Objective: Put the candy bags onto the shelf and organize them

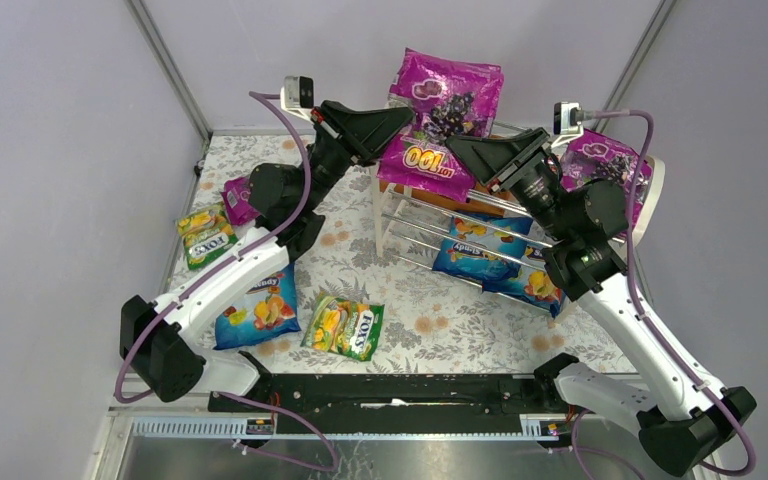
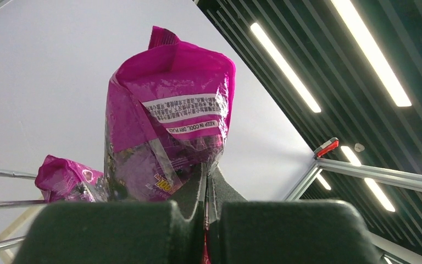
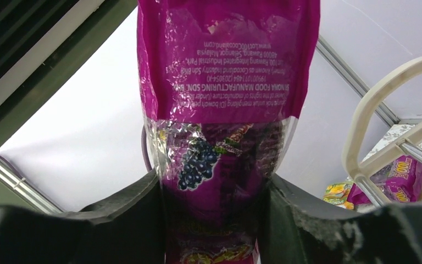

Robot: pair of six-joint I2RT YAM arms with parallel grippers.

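Note:
A magenta candy bag with a grape picture and "100" hangs above the left end of the shelf's top tier. My left gripper is shut on its left edge; in the left wrist view the bag rises from the closed left gripper. My right gripper reaches in from the right. In the right wrist view the same bag fills the right gripper, both fingers against its sides. A second magenta bag lies on the top tier's right end.
Two blue Slendy bags lie on the shelf's lower rods. On the flowered table lie a FOX'S bag, a Slendy bag, another FOX'S bag and a small magenta bag. Grey walls stand on both sides.

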